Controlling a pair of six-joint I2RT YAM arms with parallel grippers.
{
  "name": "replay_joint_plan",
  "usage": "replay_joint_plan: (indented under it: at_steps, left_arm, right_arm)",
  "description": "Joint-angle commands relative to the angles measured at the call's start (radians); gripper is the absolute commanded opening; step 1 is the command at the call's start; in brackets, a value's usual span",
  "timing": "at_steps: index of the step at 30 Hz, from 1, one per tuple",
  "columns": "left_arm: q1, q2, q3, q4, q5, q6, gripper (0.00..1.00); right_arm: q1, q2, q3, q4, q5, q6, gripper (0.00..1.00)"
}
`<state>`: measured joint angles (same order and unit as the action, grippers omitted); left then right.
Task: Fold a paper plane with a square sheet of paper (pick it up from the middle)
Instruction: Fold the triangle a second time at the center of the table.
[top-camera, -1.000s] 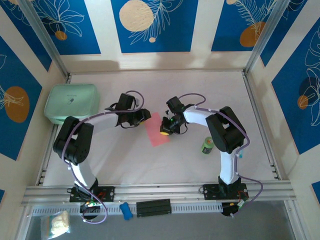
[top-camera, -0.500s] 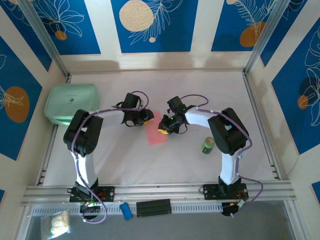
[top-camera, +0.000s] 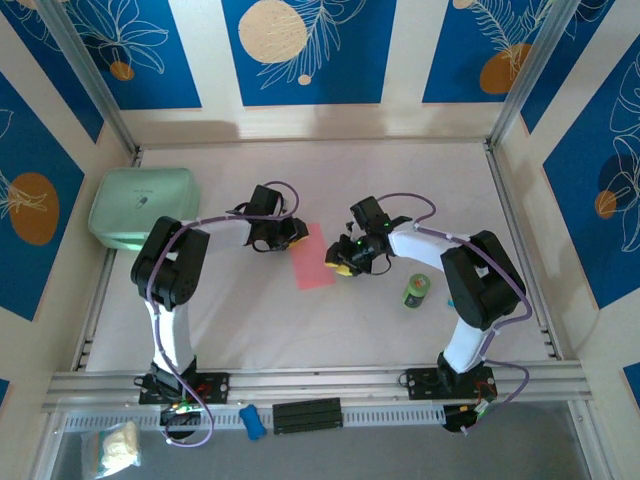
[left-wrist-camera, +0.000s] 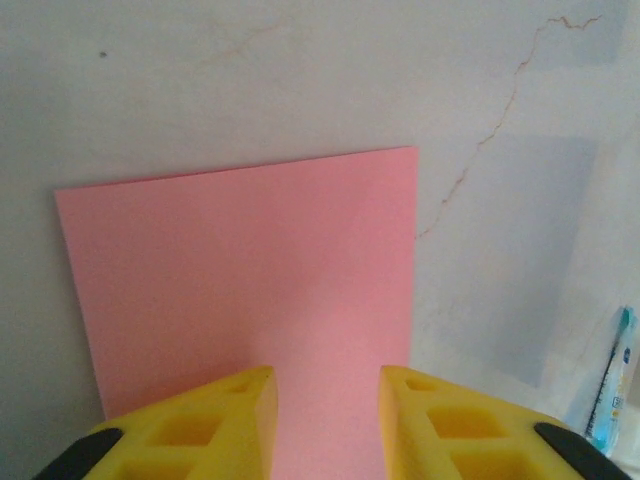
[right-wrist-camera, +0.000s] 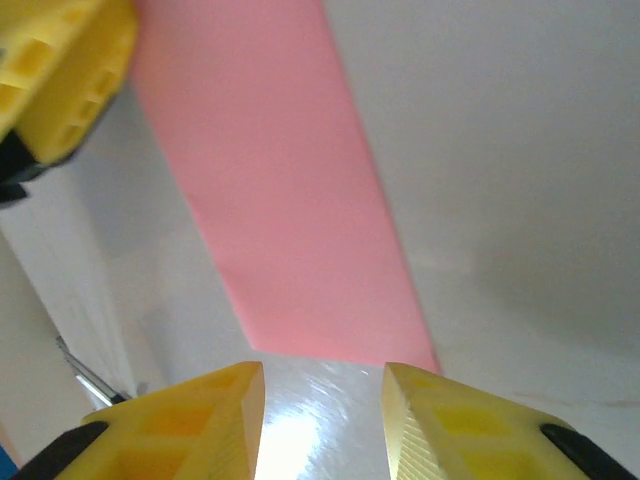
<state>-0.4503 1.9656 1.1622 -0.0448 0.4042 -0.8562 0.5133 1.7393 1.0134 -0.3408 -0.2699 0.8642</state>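
Since a second ago the right arm has swung its elbow out to the right and towards the near edge. Its gripper (top-camera: 338, 264) has slid off the pink sheet to the sheet's right edge. The left arm has drawn its elbow in to the right, bringing the left gripper (top-camera: 293, 236) up to the sheet's far left edge. The sheet of paper (top-camera: 313, 262) lies about where it did.

There is one sheet, a flat pink oblong near the middle of the table (top-camera: 400, 180), turned at a slant, with one gripper on each side of it.

In the left wrist view the left gripper (left-wrist-camera: 325, 385) has its two yellow fingers parted. They sit over one edge of the sheet (left-wrist-camera: 250, 270), which lies flat on the cloth and shows through the gap, so nothing is gripped.

In the right wrist view the right gripper (right-wrist-camera: 322, 380) is also released. Its two fingers are apart with bare table between them, and the end of the sheet (right-wrist-camera: 290, 220) is just beyond their tips. One yellow finger of the left gripper (right-wrist-camera: 60, 80) shows at the other side of the sheet.

One small green can (top-camera: 416, 291) stands to the right of the sheet, beside the right arm and apart from the paper. One mint-green case (top-camera: 143, 206) rests at the far left of the table, well apart from the sheet. By the near rail lie one blue object (top-camera: 253, 421) and one small clear bag (top-camera: 118, 447).
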Motion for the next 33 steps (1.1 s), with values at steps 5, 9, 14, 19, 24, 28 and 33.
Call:
replay_joint_plan:
  at_steps: [5, 9, 14, 19, 24, 28, 33]
  left_arm:
    - [-0.005, 0.044, -0.031, -0.031, -0.047, 0.008, 0.32]
    - [-0.004, 0.056, -0.046, -0.026, -0.045, 0.005, 0.31]
    - [-0.003, 0.055, -0.052, -0.028, -0.049, 0.006, 0.31]
    - [-0.005, 0.054, -0.050, -0.030, -0.051, 0.008, 0.31]
    - [-0.004, 0.055, -0.047, -0.032, -0.049, 0.010, 0.31]
    - [-0.003, 0.053, -0.047, -0.035, -0.050, 0.011, 0.30]
    - [-0.005, 0.055, -0.048, -0.034, -0.047, 0.011, 0.30]
  right_arm:
    - [-0.001, 0.032, -0.009, -0.056, -0.032, -0.009, 0.36]
    - [0.009, 0.056, 0.000, -0.070, -0.037, -0.017, 0.36]
    - [0.016, 0.077, 0.008, -0.070, -0.046, -0.024, 0.36]
    - [0.021, 0.090, 0.014, -0.070, -0.051, -0.031, 0.36]
    - [0.026, 0.108, 0.022, -0.076, -0.055, -0.028, 0.34]
    - [0.027, 0.109, 0.022, -0.063, -0.064, -0.028, 0.30]
    - [0.030, 0.112, 0.031, -0.065, -0.069, -0.032, 0.27]
